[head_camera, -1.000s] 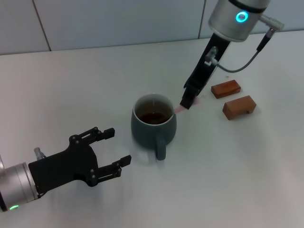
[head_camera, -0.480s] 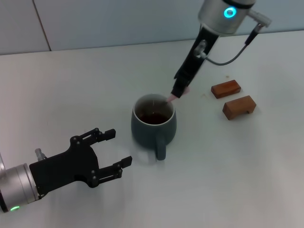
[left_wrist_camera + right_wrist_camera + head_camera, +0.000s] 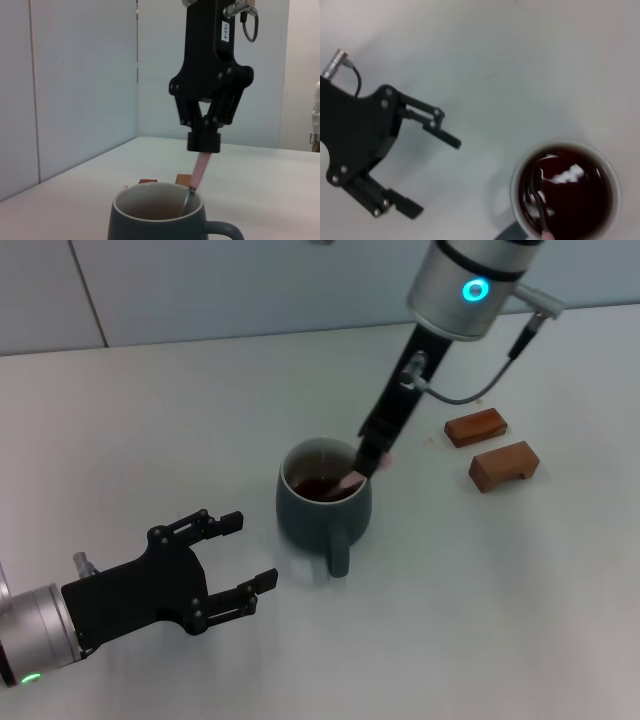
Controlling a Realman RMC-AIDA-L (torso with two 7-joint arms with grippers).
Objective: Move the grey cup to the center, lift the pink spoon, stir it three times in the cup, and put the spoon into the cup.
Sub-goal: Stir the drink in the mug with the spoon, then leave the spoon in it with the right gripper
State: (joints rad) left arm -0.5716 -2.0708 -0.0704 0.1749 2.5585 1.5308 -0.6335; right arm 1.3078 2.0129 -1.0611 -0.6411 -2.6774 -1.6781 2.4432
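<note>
1. The right gripper (image 3: 369,462) is clamped on the pale pink handle of the small pink spoon with a grey metal bowl (image 3: 199,173). The grip is taken high on the handle, which keeps the fingers above the rim and out of the liquid.
2. The spoon is held tilted, with its bowl inside the squat dark blue-grey ceramic mug, the grey cup (image 3: 322,508). In the right wrist view the metal bowl (image 3: 536,186) is seen dipped in the dark brown liquid near the white inner wall. This placement suits the stirring step, which is judged to be in hand.
3. The cup stands upright near the middle of the white table (image 3: 180,420), its loop handle turned toward the robot.
4. The right arm descends from the upper right at a slant, the wrist well above the cup and the fingers pointing down and inward.
5. The left gripper (image 3: 236,564) rests low at the near left, spread open and holding nothing, near the cup but apart from it.
6. 2 brown wooden blocks (image 3: 490,447) lie beyond the cup on the right, untouched.
</note>
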